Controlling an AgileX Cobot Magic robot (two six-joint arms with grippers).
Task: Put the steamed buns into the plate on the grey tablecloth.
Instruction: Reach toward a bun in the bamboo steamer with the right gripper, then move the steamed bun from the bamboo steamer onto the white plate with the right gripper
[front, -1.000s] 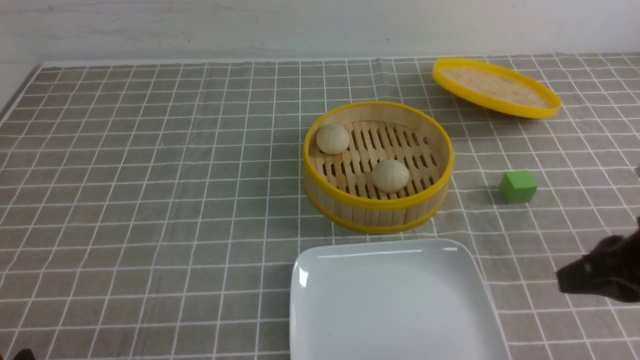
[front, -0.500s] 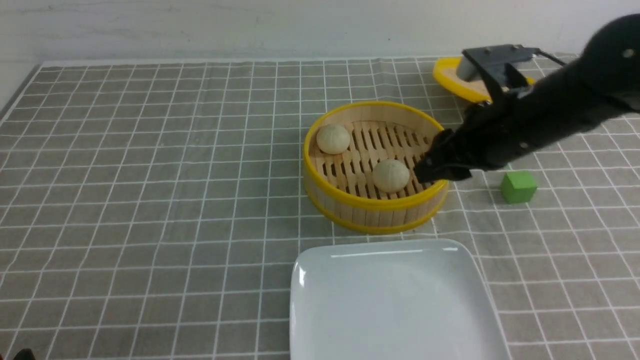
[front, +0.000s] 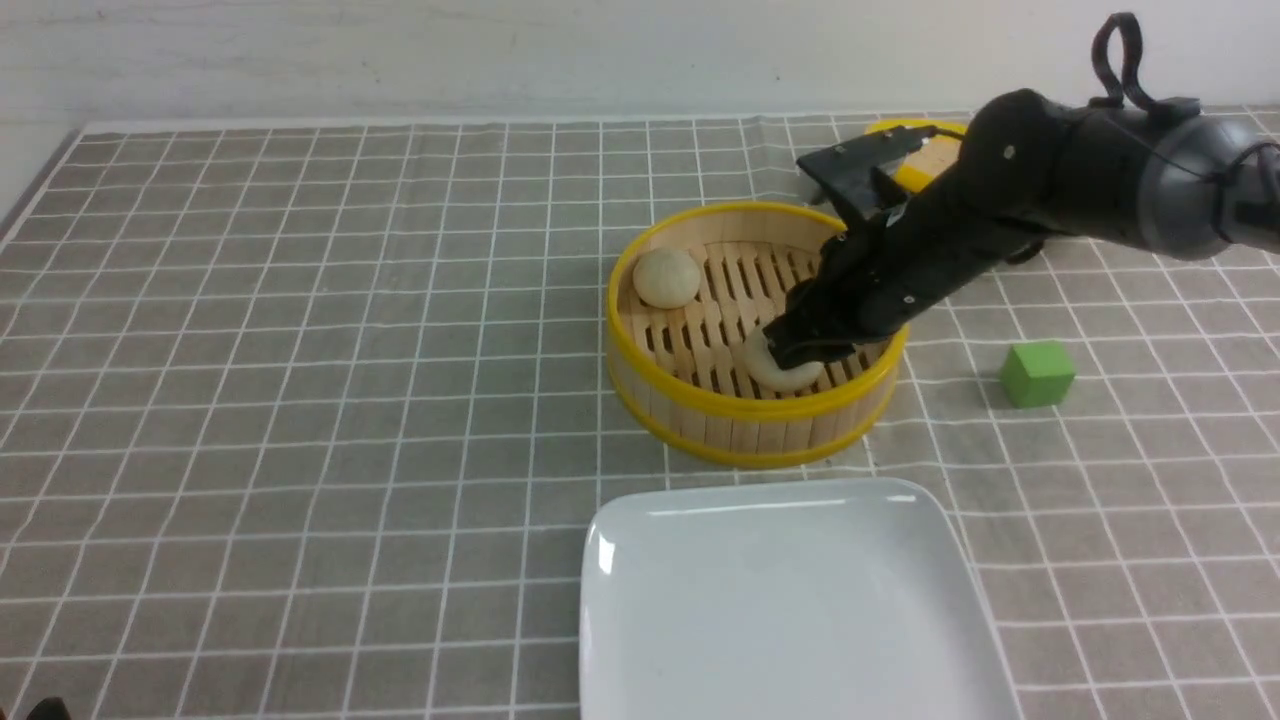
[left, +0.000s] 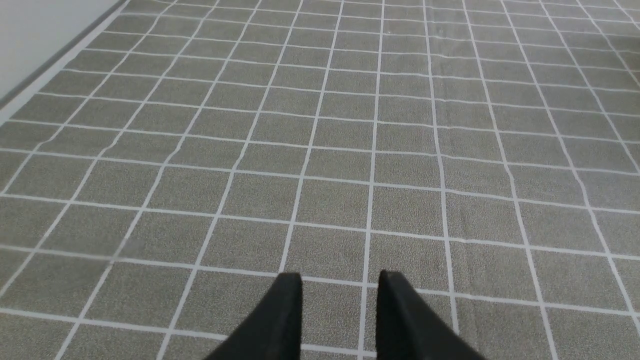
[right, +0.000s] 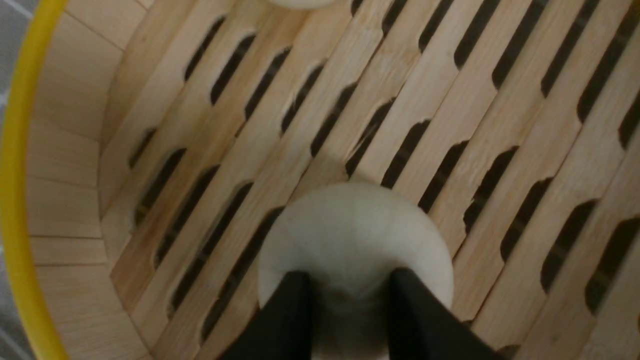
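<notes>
Two steamed buns lie in the round yellow-rimmed bamboo steamer (front: 740, 408). One bun (front: 668, 277) sits free at its far left. My right gripper (front: 800, 352) reaches down into the steamer and its fingers pinch the top of the nearer bun (front: 783, 376). In the right wrist view the gripper (right: 345, 277) presses into this bun (right: 350, 225) on the slats. The white plate (front: 780, 610) lies empty on the grey tablecloth (front: 300, 350), just in front of the steamer. My left gripper (left: 340, 277) hovers over bare cloth, slightly open and empty.
The flat yellow-rimmed lid (front: 925, 158) lies behind the steamer, partly hidden by my right arm. A green cube (front: 1037, 372) stands right of the steamer. The table's far edge meets a white wall.
My right arm has swung in from the lower right, over the steamer's right rim, and come down onto the nearer bun, which now looks squeezed. The other bun has not moved.
</notes>
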